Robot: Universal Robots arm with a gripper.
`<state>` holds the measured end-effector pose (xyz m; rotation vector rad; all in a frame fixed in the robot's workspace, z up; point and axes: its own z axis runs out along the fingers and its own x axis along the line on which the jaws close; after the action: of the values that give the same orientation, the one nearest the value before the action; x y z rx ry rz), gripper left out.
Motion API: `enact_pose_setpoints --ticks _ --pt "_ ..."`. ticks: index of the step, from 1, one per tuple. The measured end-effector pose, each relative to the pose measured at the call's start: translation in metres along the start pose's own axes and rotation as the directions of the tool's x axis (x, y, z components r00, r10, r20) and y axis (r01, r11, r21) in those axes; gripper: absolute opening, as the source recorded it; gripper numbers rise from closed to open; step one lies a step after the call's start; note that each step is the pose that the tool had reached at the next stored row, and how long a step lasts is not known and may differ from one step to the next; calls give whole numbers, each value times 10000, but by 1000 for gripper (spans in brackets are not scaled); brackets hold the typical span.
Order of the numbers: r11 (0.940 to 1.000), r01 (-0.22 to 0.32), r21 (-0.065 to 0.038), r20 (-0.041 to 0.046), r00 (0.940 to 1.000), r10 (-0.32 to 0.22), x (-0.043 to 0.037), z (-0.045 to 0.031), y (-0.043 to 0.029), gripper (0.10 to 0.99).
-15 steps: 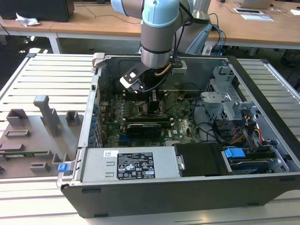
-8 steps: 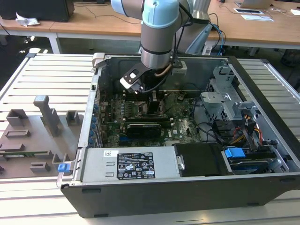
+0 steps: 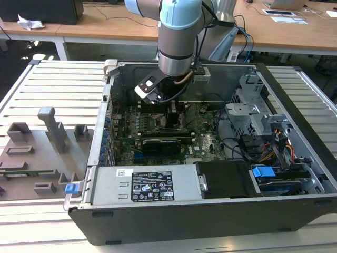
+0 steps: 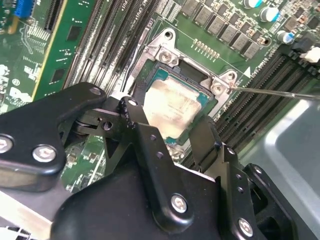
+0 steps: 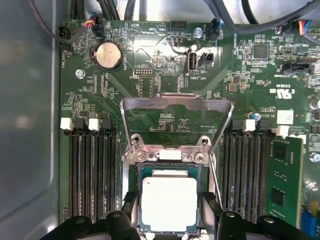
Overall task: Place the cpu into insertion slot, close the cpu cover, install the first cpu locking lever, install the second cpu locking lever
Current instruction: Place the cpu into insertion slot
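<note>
Cpu (image 5: 169, 202) lies flat in the insertion slot (image 5: 134, 180), silvery top up, edges square to the socket frame. The chip is square, so you get no long axis to note. Cpu cover (image 5: 177, 106) is swung open off the slot, with the board showing through its window. Your hand (image 5: 170, 212) straddles the chip inside the computer case (image 3: 210, 221). Its fingers (image 5: 129, 207) are spread with a gap on each side, gripping nothing.

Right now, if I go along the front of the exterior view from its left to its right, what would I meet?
Grey board → blue clip → silver power supply → black box → blue tab.
</note>
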<state>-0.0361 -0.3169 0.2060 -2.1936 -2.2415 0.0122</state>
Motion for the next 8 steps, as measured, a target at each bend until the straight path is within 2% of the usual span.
enact_pose_setpoints --ticks 1,3,4,5,7,8 --pt "10000 0 1 15 10000 0 2 -38 0 620" --pt "10000 1 1 21 10000 -1 3 -58 -1 604" --pt "10000 -1 -1 18 10000 1 3 -59 -3 537" --pt "10000 -1 -1 18 10000 1 3 -59 -7 537" --pt "10000 5 1 6 10000 -5 -1 -60 -27 412" --pt "10000 11 0 -5 10000 -11 -4 -60 -35 412"
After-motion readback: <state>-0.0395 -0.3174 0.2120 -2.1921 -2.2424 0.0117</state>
